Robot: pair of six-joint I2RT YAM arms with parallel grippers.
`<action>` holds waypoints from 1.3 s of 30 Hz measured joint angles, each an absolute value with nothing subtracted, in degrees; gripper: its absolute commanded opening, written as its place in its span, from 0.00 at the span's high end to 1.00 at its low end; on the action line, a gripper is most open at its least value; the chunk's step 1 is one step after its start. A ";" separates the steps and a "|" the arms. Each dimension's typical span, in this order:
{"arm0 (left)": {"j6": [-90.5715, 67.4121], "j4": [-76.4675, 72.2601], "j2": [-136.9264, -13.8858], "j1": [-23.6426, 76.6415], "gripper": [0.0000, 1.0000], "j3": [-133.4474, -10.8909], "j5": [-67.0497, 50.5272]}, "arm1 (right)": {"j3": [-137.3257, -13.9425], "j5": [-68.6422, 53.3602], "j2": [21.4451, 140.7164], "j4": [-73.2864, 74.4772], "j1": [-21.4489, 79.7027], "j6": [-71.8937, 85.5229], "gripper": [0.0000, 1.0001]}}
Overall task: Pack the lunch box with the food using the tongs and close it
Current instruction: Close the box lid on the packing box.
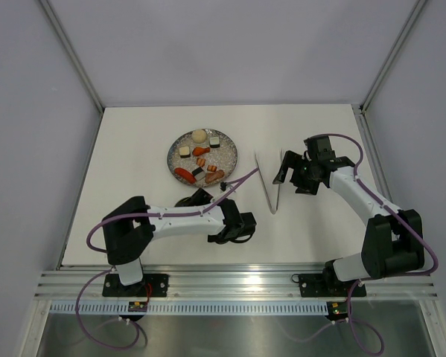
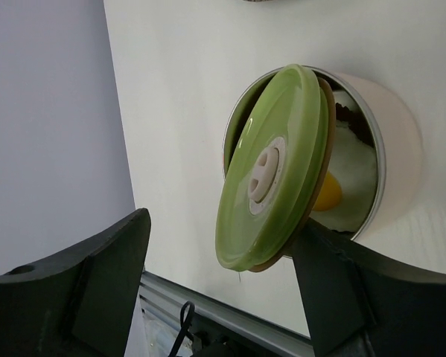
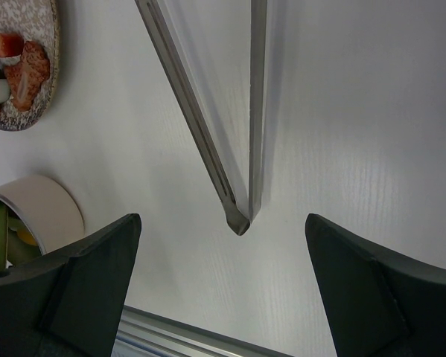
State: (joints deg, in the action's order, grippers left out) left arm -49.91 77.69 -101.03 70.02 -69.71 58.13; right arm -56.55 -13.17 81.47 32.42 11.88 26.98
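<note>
Table [image 1: 133, 149]: white, it carries everything.
Plate [image 1: 233, 155]: upper centre of the top view, with most of the food [image 1: 200, 160] on it.
Tongs [image 3: 257, 111]: flat on the table at centre.
Right gripper [image 3: 223, 219]: jaws wide apart on both sides of the joined end, holding nothing.
Left gripper [image 2: 223, 223]: fingers apart beside the lid, gripping nothing.
Lunch box [image 2: 397, 141]: right in the left wrist view, with a fried egg [image 2: 357, 175] inside.
Lid [image 2: 271, 171]: green, tilted in the opening, not seated.
Advice: lift the lid clear, then grip both tong arms together.

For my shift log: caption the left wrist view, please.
Green lid propped tilted in the lunch box, fried egg inside; left gripper open.
</note>
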 measured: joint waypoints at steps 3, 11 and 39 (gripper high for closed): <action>-47.11 77.65 -100.99 70.02 0.12 -69.73 56.18 | -56.55 -13.19 81.41 32.42 11.88 26.85 0.00; -35.94 76.49 -96.23 70.04 0.01 -70.32 45.56 | -56.55 -13.19 81.25 32.42 11.88 26.76 0.01; -26.61 52.03 -62.65 32.75 0.01 -69.65 2.46 | -58.85 -10.94 83.68 32.86 32.45 28.27 0.37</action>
State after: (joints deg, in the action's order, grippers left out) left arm -26.61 52.03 -62.65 32.75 -69.65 2.46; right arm -58.85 -10.94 83.68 32.86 32.45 28.27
